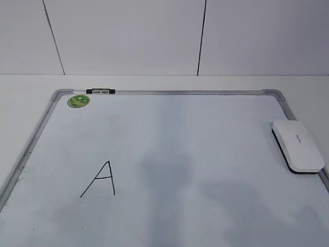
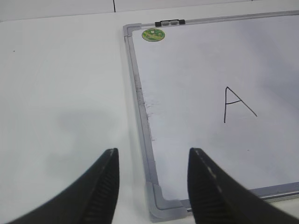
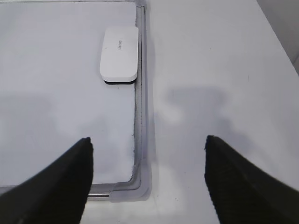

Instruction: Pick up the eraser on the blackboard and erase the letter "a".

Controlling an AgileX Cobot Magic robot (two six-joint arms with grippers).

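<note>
Right claw (image 3: 147,179): jaws spread wide, holding nothing, hovering over the near right corner of the blackboard (image 3: 56,93).
Left claw (image 2: 152,186): also spread and bare, above the near left corner.
Eraser (image 3: 120,54): ahead of my right claw, flat on the board, just beside the right frame rail.
Lettering: I see only 1 mark, a capital "A" (image 1: 101,179); no lowercase "a" shows.
Risk: I could wipe the wrong letter, or a finger could snag the rail because the eraser sits so near it.
</note>
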